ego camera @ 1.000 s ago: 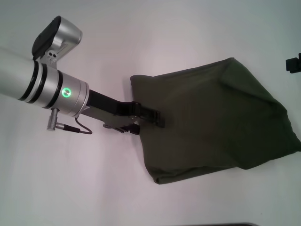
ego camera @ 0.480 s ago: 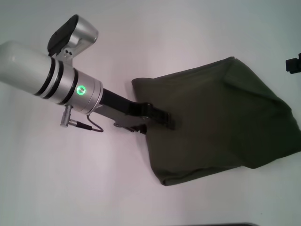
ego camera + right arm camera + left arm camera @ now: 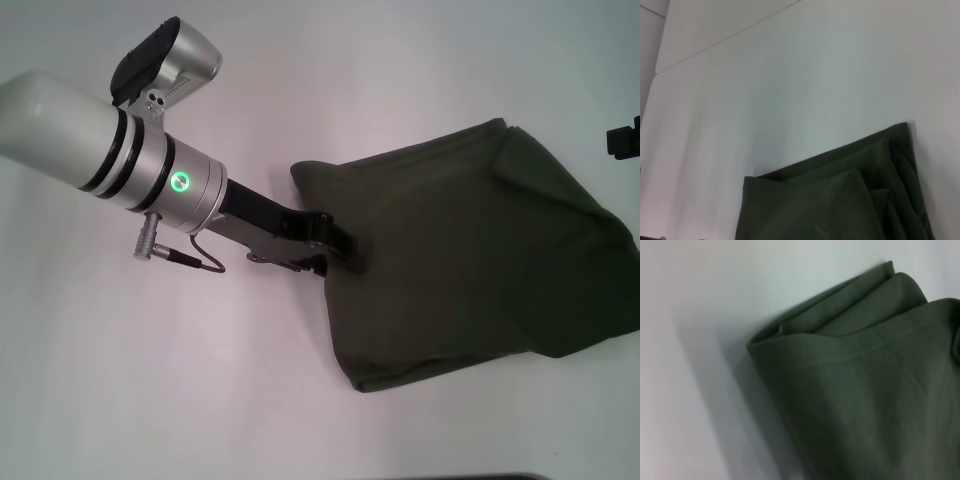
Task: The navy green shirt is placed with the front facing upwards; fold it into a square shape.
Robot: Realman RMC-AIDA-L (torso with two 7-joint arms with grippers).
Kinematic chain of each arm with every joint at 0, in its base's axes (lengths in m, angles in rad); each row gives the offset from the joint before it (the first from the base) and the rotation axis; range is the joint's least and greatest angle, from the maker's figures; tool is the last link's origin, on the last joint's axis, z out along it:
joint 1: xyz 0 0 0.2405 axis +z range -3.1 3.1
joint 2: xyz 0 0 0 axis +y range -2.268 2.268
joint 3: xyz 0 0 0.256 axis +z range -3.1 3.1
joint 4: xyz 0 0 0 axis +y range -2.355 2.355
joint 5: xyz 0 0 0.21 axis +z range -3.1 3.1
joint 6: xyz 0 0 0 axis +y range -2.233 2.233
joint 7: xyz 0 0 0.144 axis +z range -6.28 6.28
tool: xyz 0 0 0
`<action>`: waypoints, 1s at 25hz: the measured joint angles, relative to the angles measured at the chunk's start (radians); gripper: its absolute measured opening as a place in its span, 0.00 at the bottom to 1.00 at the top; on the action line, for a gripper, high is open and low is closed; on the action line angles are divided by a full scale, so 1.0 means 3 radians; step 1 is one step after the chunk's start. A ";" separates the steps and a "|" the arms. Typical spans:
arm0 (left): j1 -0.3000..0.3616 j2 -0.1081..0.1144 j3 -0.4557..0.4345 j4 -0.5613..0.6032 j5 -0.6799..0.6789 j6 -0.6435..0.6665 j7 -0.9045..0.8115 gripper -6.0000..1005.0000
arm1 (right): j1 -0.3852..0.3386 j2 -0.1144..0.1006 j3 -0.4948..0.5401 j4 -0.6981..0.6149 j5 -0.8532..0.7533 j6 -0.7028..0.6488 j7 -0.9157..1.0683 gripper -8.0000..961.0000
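The navy green shirt (image 3: 480,260), already folded into a layered bundle, is being shown lying on the white table (image 3: 150,400), right of centre in the head view. Its left edge is about to be pinched by the closing left gripper (image 3: 345,255). The right gripper (image 3: 624,140) is barely being glimpsed at the far right edge; its finger state cannot be told.

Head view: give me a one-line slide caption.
Left gripper at the left edge of the folded navy green shirt on the white table.
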State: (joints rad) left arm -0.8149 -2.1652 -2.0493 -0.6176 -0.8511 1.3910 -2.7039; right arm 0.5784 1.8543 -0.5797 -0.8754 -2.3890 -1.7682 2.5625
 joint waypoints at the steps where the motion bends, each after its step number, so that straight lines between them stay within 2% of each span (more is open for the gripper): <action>1: 0.0000 -0.0003 0.0000 0.0000 0.0000 -0.0002 -0.0003 0.53 | 0.0001 -0.0001 0.0000 0.0004 0.0000 0.0003 0.0000 0.16; 10: -0.0026 -0.0022 0.0003 0.0022 -0.0092 -0.0012 -0.0007 0.20 | -0.0001 -0.0005 0.0000 0.0009 -0.0003 0.0020 -0.0003 0.16; 14: 0.0020 -0.0003 -0.0028 0.0023 -0.0121 0.0020 0.0006 0.07 | -0.0001 -0.0005 0.0000 0.0014 -0.0003 0.0022 -0.0003 0.16; 19: 0.0140 0.0067 -0.0059 -0.0087 -0.0123 0.0074 -0.0010 0.07 | 0.0000 -0.0005 0.0000 0.0014 -0.0003 0.0024 0.0002 0.16; 23: 0.0194 0.0186 -0.0138 -0.0110 -0.0109 0.0104 -0.0019 0.07 | 0.0000 -0.0005 0.0000 0.0018 -0.0003 0.0024 0.0012 0.16; 25: 0.0208 0.0273 -0.0170 -0.0111 -0.0097 0.0115 -0.0023 0.07 | 0.0000 -0.0005 0.0000 0.0022 -0.0003 0.0024 0.0014 0.16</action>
State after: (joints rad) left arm -0.7525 -2.0833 -2.1003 -0.6508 -0.8803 1.4254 -2.7108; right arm 0.5784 1.8528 -0.5798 -0.8687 -2.3899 -1.7609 2.5668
